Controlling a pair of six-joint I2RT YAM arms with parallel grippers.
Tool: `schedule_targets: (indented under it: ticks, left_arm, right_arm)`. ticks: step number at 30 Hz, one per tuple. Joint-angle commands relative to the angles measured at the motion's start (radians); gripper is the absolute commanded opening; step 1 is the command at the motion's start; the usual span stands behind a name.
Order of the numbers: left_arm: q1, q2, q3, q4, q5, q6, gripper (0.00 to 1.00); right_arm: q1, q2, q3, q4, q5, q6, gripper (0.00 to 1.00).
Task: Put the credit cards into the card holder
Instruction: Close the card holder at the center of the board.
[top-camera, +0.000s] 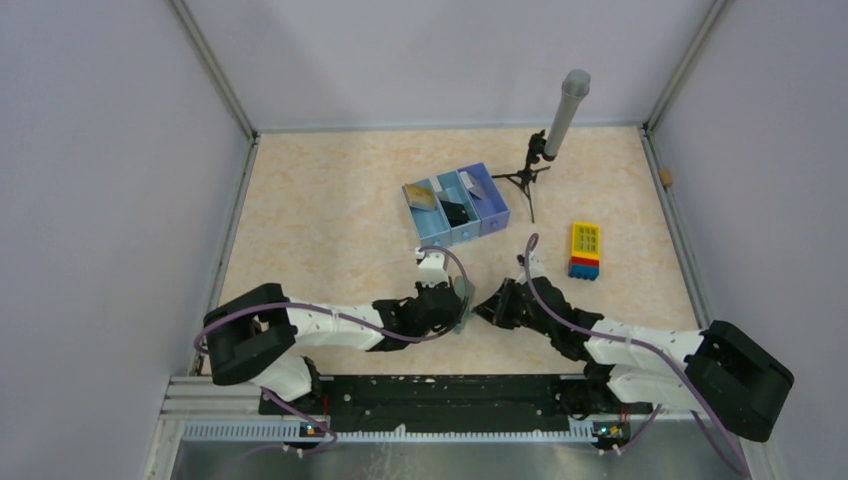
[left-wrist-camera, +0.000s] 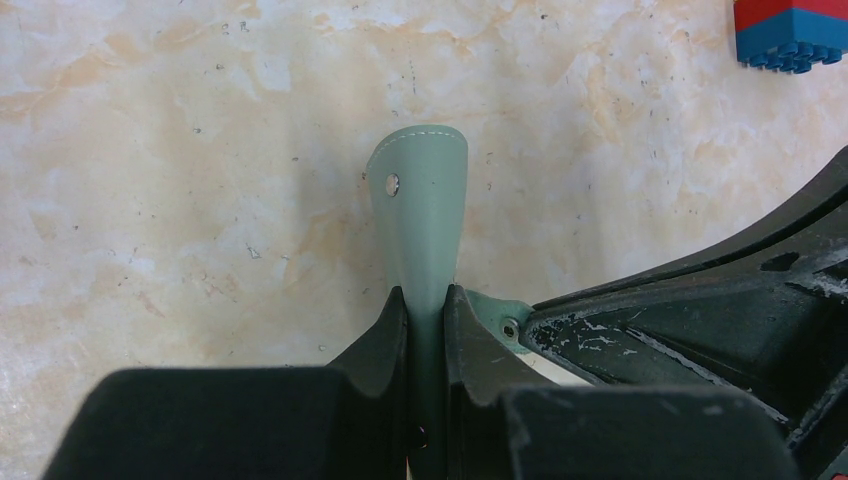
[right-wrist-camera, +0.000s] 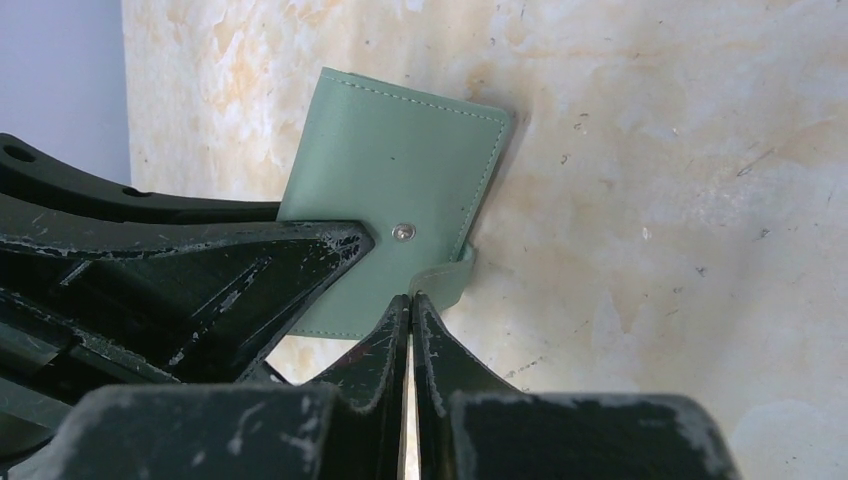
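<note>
The card holder (top-camera: 465, 296), grey-green and folded shut, is held on edge above the table between both arms. My left gripper (top-camera: 458, 303) is shut on it; in the left wrist view the holder (left-wrist-camera: 420, 210) sticks up from between the fingertips of that gripper (left-wrist-camera: 425, 295). My right gripper (top-camera: 488, 305) is shut on the holder's snap strap (right-wrist-camera: 442, 282), seen at its fingertips (right-wrist-camera: 412, 298), beside the holder's face (right-wrist-camera: 400, 170). The credit cards lie in the blue tray (top-camera: 497, 213): a gold one (top-camera: 424, 196), a dark one (top-camera: 456, 212) and a grey one (top-camera: 474, 184).
A grey tube on a small black tripod (top-camera: 548, 145) stands right of the tray. A yellow, red and blue brick block (top-camera: 585, 250) lies to the right, and shows in the left wrist view (left-wrist-camera: 790, 30). Walls bound the table on three sides.
</note>
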Motion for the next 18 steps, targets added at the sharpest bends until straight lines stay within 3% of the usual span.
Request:
schedule_targets:
  ticks: [1, 18]
  left_arm:
    - [-0.005, 0.063, -0.028, -0.183, 0.077, 0.019, 0.00]
    - [-0.005, 0.072, -0.024, -0.182, 0.082, 0.024, 0.00]
  right_arm:
    - [-0.009, -0.007, -0.025, 0.069, 0.015, 0.038, 0.00]
    - [-0.010, 0.108, -0.029, 0.254, 0.089, 0.060, 0.00]
